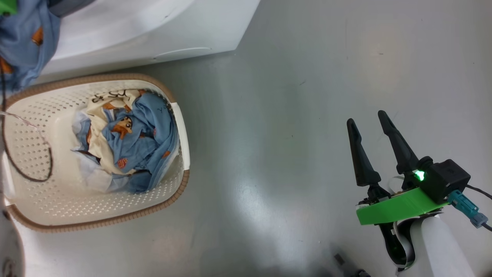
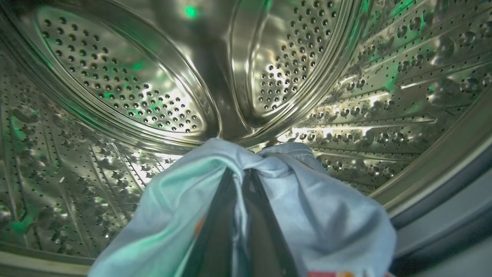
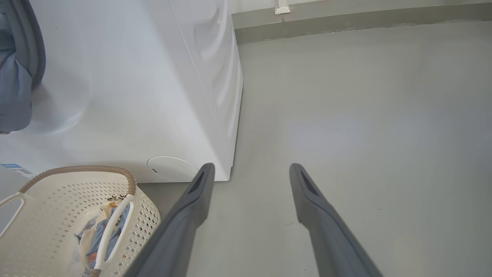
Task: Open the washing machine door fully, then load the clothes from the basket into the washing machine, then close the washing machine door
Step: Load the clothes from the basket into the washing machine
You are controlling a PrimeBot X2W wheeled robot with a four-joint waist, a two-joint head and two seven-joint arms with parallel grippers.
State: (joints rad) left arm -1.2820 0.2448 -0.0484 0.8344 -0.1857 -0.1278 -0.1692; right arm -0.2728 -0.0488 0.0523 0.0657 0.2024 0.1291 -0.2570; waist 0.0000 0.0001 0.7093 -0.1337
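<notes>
Clothes [image 1: 130,138] from the basket [image 1: 34,134] head for the washing machine [image 1: 153,30], one blue garment [image 2: 326,215] inside the drum [image 2: 115,84].

At left, the left gripper [image 2: 243,171] is clamped shut on that garment within the steel drum; the release looks best made deep and low, so that no hem trails over the door opening. The basket, with more clothes heaped in it, stands just beside the machine's front. At right, the right gripper [image 1: 367,117] hangs over the floor [image 1: 288,115], fingers spread wide, holding nothing.
</notes>
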